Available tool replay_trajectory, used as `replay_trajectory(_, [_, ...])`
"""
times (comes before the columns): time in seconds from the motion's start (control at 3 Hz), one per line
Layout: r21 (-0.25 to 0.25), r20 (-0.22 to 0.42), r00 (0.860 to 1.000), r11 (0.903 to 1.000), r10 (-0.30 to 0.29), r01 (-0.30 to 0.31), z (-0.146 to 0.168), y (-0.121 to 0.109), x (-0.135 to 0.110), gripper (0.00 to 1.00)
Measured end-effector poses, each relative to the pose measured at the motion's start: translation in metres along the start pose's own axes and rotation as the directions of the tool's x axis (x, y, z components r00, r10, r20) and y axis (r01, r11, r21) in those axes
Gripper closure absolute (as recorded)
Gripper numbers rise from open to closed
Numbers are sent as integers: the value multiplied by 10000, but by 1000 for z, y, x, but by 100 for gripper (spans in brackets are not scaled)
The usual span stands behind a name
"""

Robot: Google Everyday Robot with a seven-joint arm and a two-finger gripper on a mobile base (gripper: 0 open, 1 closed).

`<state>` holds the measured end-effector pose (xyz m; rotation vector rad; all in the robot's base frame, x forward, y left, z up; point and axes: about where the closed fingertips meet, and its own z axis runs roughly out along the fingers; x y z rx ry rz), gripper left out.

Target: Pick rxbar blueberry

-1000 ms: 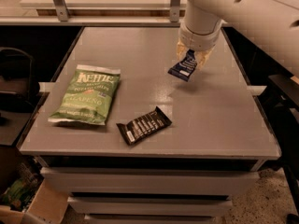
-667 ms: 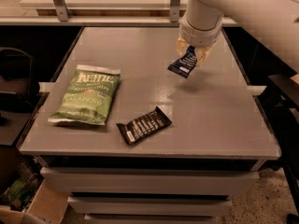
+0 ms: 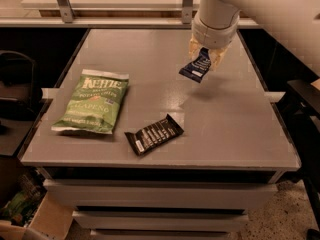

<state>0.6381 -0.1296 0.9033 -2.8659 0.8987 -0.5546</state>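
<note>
The rxbar blueberry (image 3: 196, 67) is a dark navy-blue flat wrapper with white text. It hangs tilted in the air above the right rear part of the grey table (image 3: 235, 124). My gripper (image 3: 207, 55) comes down from the white arm at the upper right and is shut on the bar's upper end. The bar's shadow lies on the table below it.
A green Kettle chips bag (image 3: 92, 102) lies at the table's left. A black bar wrapper with white text (image 3: 154, 134) lies near the front edge. A metal rail frame (image 3: 125, 4) runs behind the table. Cardboard boxes (image 3: 30, 219) sit on the floor at lower left.
The gripper has risen a little with the blue bar held in it, so the bar now hangs higher above the table. Bag and black bar have not moved.
</note>
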Motion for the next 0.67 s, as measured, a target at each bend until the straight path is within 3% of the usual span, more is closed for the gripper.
replay_trajectory(0.67, [-86,46,9997,9996,-251,252,-3,0,-6,100])
